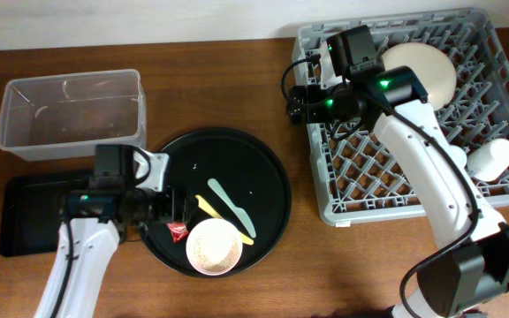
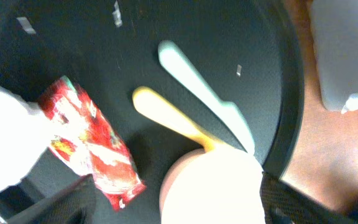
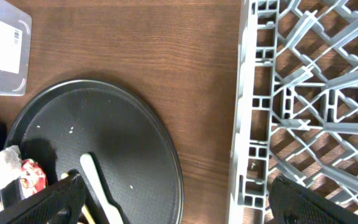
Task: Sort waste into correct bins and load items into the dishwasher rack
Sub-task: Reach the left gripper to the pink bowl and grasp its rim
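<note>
Overhead: the left hand (image 1: 173, 212) hangs over the red wrapper (image 1: 178, 231), near the round tray's (image 1: 254, 168) left edge. Left wrist: it stands wide; better centre it on the wrapper, clear of the bowl (image 2: 210, 186). Right wrist: the right hand (image 3: 176, 183) is wide and empty, right of the tray.

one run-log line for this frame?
left gripper: open, over round black tray beside red shiny snack wrapper | right gripper: open, above edge of grey plastic dishwasher rack | racked: pale cream round plate, white cup
</note>
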Robot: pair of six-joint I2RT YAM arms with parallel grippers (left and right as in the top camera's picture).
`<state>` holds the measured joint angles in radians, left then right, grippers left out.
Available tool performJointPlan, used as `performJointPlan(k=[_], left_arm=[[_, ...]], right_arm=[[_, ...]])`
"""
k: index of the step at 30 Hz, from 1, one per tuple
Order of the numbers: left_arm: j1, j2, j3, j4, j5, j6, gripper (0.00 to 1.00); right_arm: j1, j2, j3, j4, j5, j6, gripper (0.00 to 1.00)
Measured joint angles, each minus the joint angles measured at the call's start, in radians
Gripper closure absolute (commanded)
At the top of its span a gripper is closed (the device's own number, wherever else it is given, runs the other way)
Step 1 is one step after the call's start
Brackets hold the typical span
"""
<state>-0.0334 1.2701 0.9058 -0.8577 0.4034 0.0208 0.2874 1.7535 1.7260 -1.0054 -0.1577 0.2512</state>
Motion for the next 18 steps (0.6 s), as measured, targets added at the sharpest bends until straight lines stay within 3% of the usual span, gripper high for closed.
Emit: performJointPlan(k=[3,4,12,18], left_arm=[[-0.061,0.049,0.002,-0.074,-0.042,-0.001,0.5],[-0.082,0.064,0.002,-0.094,-0.061,-0.002,0.51],[-0.177,0.162,0.002,-0.212,-0.172,-0.03,0.46],[-0.177,0.184,-0.023,-0.156,-0.245,-0.075,0.46]], right_arm=[[0.0,0.0,0.0,0.0,0.0,0.0,0.02],[0.0,0.0,0.0,0.0,0.0,0.0,0.02],[0.0,0.0,0.0,0.0,0.0,0.0,0.02],[0.0,0.0,0.0,-0.001,0.003,0.0,0.02]])
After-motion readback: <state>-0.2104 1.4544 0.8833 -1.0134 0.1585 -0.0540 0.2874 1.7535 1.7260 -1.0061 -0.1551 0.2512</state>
